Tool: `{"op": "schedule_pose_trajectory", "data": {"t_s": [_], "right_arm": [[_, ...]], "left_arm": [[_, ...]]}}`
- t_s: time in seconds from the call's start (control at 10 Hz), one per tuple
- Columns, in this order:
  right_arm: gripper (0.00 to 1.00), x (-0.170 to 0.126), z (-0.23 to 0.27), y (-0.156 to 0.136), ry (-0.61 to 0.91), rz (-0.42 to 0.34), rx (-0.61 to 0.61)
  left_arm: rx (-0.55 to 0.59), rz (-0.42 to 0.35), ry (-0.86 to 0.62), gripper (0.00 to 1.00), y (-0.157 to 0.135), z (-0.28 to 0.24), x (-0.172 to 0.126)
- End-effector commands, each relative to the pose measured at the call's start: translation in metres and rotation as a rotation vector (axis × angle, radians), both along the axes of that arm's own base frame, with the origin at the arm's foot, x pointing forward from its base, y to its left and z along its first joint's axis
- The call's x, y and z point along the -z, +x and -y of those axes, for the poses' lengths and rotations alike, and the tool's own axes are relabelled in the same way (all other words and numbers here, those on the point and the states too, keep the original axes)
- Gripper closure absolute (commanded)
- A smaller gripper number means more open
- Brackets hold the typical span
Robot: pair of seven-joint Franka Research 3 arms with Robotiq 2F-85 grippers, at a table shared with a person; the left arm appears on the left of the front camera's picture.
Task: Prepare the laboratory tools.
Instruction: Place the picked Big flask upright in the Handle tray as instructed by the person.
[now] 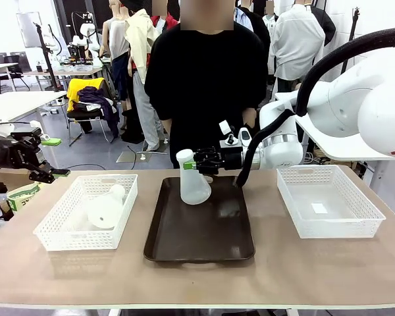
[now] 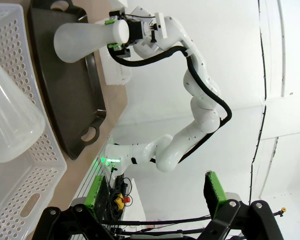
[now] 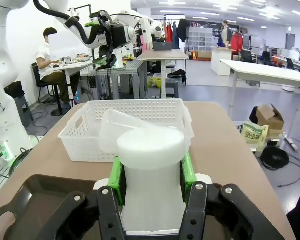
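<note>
My right tool is pinching the neck of one conical flask, green pads pressed on either side just below its lip. In the right wrist view the grip looks square, with the neck centred between the fingers. The flask is held at a slight tilt over the far half of the dark brown tray. Its wide base is at the tray's surface or just above it, and I cannot tell which.

My left tool hangs spread and holds nothing, off the left end of the table and well apart from everything on it.

The second flask lies on its side in the white lattice basket on the left, neck pointing toward the far side. The other white basket sits right of the tray.

I judge the job to be about half done. One flask is at the tray but not yet let go, and the other is untouched in its basket. What is left, as I read it, is to settle this flask on its base, spread the right tool and draw clear of the neck. The lying flask then has to be taken from the left basket and stood beside the first. It will be awkward, because the neck is the only narrow part to pinch and the basket wall stands close to it.
</note>
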State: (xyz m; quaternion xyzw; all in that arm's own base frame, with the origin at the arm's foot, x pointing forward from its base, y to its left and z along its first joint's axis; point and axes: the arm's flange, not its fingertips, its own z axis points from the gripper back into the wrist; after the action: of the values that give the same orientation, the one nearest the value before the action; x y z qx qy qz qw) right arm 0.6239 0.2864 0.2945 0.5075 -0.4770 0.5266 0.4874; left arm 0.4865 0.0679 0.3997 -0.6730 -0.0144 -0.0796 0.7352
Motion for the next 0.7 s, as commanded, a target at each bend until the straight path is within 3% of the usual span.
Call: {"op": "schedule_pose_trajectory", "data": {"t_s": [0.0,0.4,0.6], "right_arm": [[0.81,-0.0031,-0.0065,0.0077,-0.001,0.001,0.018],[0.04,-0.0034,-0.0020,0.0045,-0.045,-0.040,0.042],[0.00,-0.0041,-0.0025,0.0005,-0.106,-0.108,0.068]], "left_arm": [[0.007,0.004,0.016,0.00,-0.0020,-0.0020,-0.0011],[0.007,0.004,0.016,0.00,-0.0020,-0.0020,-0.0011],[0.007,0.004,0.016,0.00,-0.0020,-0.0020,-0.0011]]}}
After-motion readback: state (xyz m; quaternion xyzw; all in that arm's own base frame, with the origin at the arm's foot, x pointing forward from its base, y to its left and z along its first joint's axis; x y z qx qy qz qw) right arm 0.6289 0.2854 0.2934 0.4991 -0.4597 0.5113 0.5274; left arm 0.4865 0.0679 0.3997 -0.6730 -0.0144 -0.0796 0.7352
